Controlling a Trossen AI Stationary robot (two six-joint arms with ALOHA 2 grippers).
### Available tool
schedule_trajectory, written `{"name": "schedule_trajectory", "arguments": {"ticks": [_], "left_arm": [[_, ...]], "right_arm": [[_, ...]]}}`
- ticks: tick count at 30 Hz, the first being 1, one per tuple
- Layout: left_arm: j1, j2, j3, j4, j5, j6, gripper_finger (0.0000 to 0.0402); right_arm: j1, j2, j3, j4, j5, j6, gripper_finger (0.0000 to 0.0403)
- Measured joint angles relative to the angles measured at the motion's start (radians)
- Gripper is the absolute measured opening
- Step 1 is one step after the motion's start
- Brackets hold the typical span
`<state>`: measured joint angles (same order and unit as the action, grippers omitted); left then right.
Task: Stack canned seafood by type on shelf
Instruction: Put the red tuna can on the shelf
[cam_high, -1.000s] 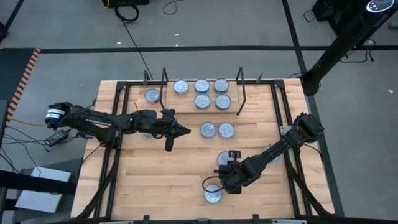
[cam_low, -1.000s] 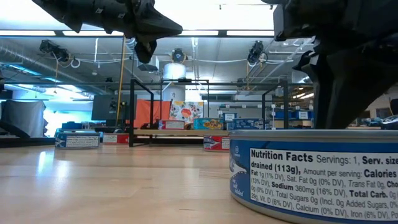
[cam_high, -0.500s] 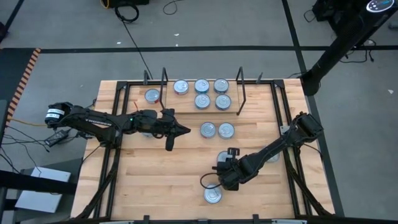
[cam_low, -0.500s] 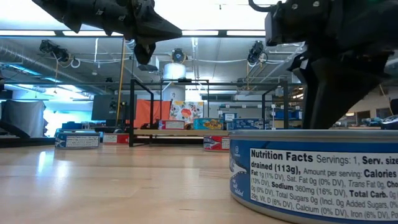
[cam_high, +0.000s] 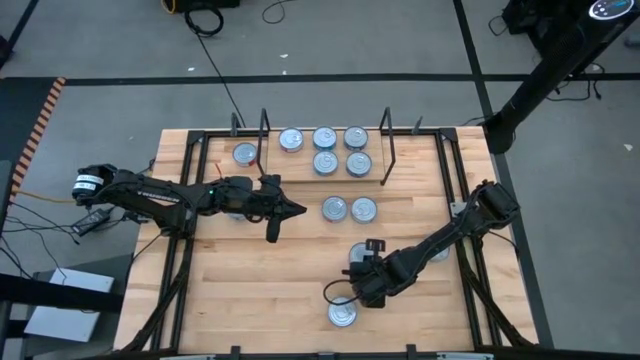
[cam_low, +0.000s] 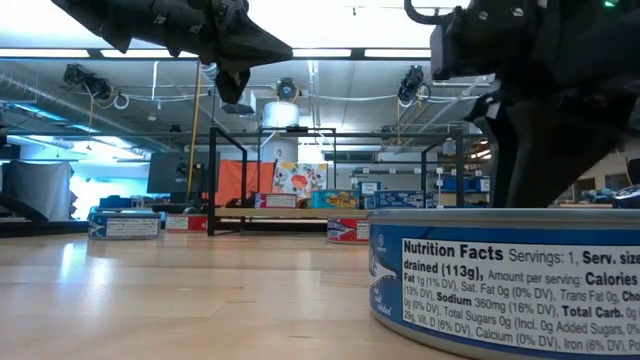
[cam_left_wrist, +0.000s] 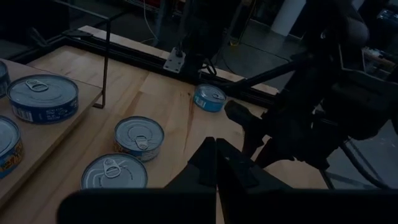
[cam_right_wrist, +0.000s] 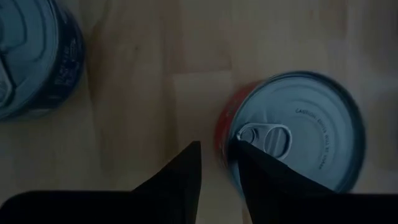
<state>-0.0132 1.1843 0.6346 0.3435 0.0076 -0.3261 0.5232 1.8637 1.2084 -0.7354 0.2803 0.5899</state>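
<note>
The right gripper (cam_right_wrist: 217, 168), fingers partly spread and gripping nothing, hovers over the red-sided tin (cam_right_wrist: 292, 134), one fingertip overlapping its rim.

My right pincer (cam_high: 352, 291) overlaps the rim of a red tin (cam_right_wrist: 292, 134) — a blue tin (cam_low: 505, 280) beside it runs off the low view's right edge, its label cut.

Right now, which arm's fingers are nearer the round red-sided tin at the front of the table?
The right. Its gripper hangs directly over the red-sided tin, fingers at its rim. The left gripper hovers shut mid-table, well away.
</note>
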Motion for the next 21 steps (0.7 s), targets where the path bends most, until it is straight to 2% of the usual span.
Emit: {"name": "schedule_trajectory", "arguments": {"ticks": [7, 16, 21], "left_arm": [[0.0, 0.0, 0.0, 0.0, 0.0, 0.0, 0.0002], [0.0, 0.0, 0.0, 0.0, -0.015, -0.001, 0.0002], [0.0, 0.0, 0.0, 0.0, -0.02, -0.002, 0.0002]], "right_arm": [[0.0, -0.003, -0.015, -0.006, 0.013, 0.0, 0.0101], [-0.012, -0.003, -0.015, -0.014, 0.012, -0.018, 0.001], [-0.031, -0.001, 0.007, -0.028, -0.05, -0.024, 0.0009]]}}
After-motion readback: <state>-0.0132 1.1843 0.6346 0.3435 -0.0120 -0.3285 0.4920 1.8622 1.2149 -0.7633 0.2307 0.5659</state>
